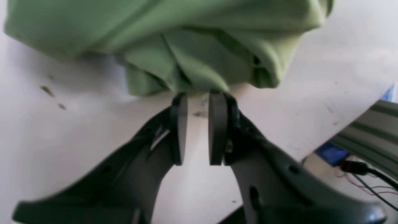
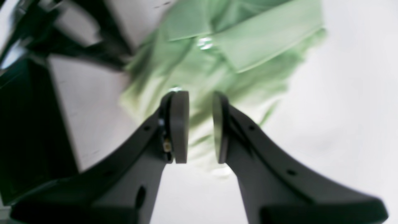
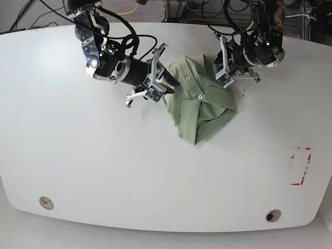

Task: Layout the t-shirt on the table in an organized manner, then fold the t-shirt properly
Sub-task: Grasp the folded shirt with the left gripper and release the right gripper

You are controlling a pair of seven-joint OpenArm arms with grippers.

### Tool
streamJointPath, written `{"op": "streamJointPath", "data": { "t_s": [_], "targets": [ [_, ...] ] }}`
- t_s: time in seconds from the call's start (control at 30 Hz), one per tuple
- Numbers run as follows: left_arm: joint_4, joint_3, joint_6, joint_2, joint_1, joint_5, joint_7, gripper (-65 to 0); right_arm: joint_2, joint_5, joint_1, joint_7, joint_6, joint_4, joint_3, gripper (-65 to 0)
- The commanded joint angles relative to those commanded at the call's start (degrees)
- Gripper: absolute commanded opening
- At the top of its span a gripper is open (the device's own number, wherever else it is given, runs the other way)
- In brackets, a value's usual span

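Barely begun: pale sage-green soft button-up shirt (image 3: 199, 104) lies bunched on glossy white surface (image 3: 104, 171). Left gripper (image 1: 198, 97) and right gripper (image 2: 200, 99) slightly parted, holding nothing. Spreading, folding remain.

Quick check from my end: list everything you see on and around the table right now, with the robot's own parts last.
button-up shirt: one, pale sage green, bunched and partly folded, far centre of the table between the two arms.
table: one, glossy white with small dark specks, fills the base view.
grommet holes: two, round, near corners of the table.
red marking: one, rectangular outline, near the table's right edge in the base view.
cables: several, dark and one yellow, beyond the far edge.
left gripper: one, black, jaws slightly apart, tips at the shirt's edge.
right gripper: one, black, jaws slightly apart, over the shirt.
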Motion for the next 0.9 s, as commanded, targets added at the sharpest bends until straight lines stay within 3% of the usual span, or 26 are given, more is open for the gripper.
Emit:
{"op": "streamJointPath", "data": {
  "t_s": [0.13,0.33,0.53,0.73,0.9],
  "targets": [
    [-0.1,0.0,0.0,0.3,0.6,0.0,-0.1,-54.6,-0.2,0.0,3.4,0.8,0.00,-5.3,0.0,-52.6],
    [-0.4,0.0,0.0,0.3,0.4,0.3,-0.7,-54.6,-0.1,0.0,5.6,8.5,0.00,-12.7,0.0,-52.6],
    [-0.6,-0.1,0.0,-0.9,-1.3,0.5,-3.5,-54.6,0.0,0.0,8.4,12.4,0.00,-20.0,0.0,-52.6],
    [-2.7,-0.3,0.0,-3.1,-3.3,4.8,-6.6,-54.6,0.1,-0.1,8.6,15.6,0.00,-23.8,0.0,-52.6],
    [-6.9,-4.4,0.0,-4.2,-5.1,9.0,-9.1,-54.6,0.4,-2.1,6.3,15.9,0.00,-24.4,-0.1,-52.6]
  ]
}}
